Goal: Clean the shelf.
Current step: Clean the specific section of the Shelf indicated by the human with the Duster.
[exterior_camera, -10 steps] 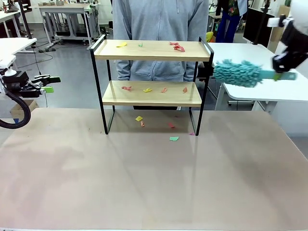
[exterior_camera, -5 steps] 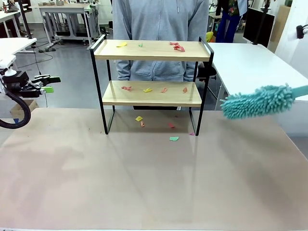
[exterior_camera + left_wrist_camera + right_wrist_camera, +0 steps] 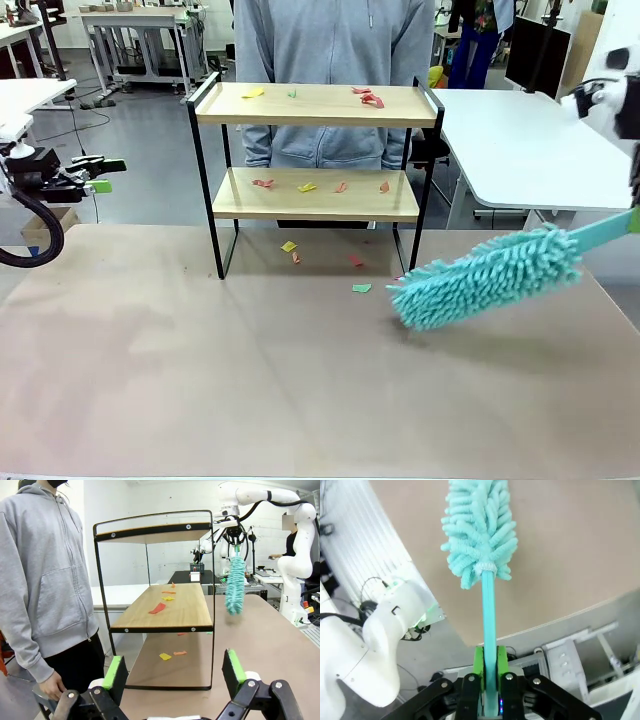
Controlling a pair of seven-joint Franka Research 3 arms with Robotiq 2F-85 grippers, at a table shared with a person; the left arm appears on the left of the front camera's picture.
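The shelf point(image 3: 318, 105) stands at the table's far middle, with coloured paper scraps point(image 3: 370, 98) on its top board and more on the lower board. In the left wrist view the shelf point(image 3: 170, 611) is seen end-on. A teal fluffy duster point(image 3: 488, 276) hangs tilted low over the table, its tip near the shelf's front right leg. My right gripper point(image 3: 490, 669) is shut on the duster's handle point(image 3: 488, 611). My left gripper point(image 3: 104, 175) waits open at the far left, well off the shelf, and nothing lies between its fingers point(image 3: 114, 672).
A person in a grey hoodie point(image 3: 330, 50) stands right behind the shelf. Several scraps point(image 3: 361, 288) lie on the brown table under and in front of it. A white side table point(image 3: 520, 150) is at the right.
The duster has swung down and leftward, from shelf height at the right to just above the table by the shelf's right leg. The left arm has stayed put.
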